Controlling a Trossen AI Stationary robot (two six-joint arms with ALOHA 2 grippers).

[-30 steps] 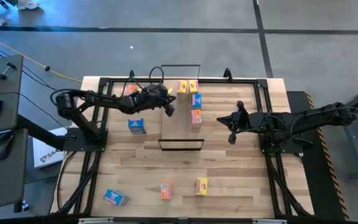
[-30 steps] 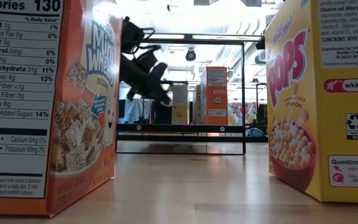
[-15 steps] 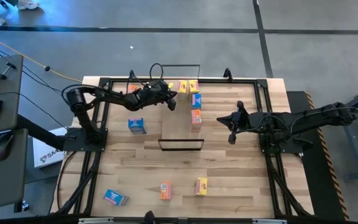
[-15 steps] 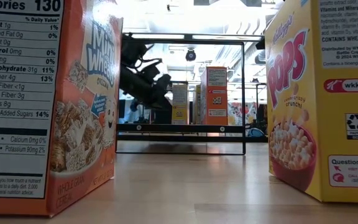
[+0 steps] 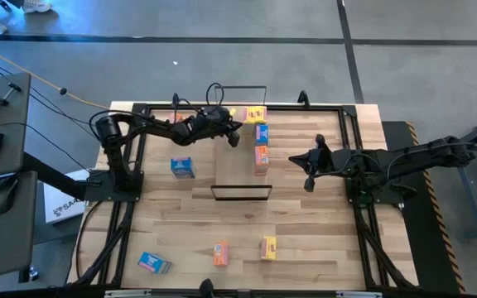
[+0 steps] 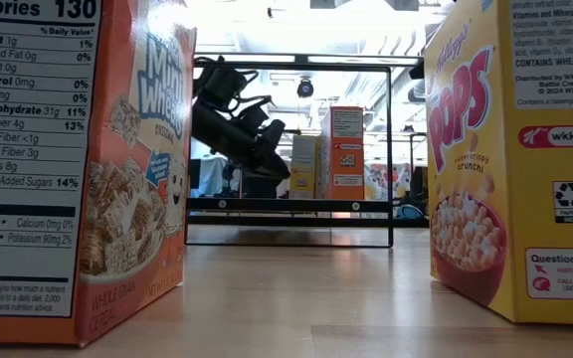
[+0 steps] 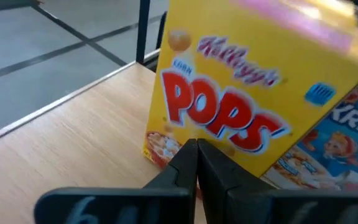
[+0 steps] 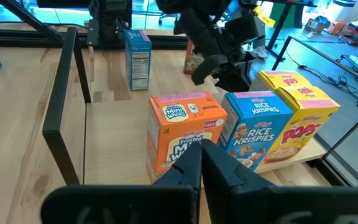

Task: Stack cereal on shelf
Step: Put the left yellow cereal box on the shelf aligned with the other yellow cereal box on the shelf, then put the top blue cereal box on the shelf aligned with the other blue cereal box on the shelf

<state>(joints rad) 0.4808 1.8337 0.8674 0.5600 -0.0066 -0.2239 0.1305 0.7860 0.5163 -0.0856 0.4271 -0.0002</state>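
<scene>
On the shelf, a light-wood board with black wire loops at both ends, three cereal boxes stand in a row: orange, blue and yellow. My left gripper is shut and sits just left of the yellow Pops box, at the row's far end. In the right wrist view the row shows as orange, blue and yellow. My right gripper is shut and hovers right of the shelf, touching nothing. My left gripper meets the yellow Pops box with its shut fingertips, on the printed front low down near the bottom edge. The fingers come roughly level from the table's left. The box stands on its base at the far end of the shelf board.
Loose boxes stand on the tabletop: blue left of the shelf, orange under my left arm, and three near the front edge. Two of these fill the sides of the low view. Black rails frame the table.
My left gripper has moved toward the far edge and the table's right, staying shut. The yellow box in front of it has slid along the board toward the right, and now stands close beside the row of boxes. My right arm has kept still.
</scene>
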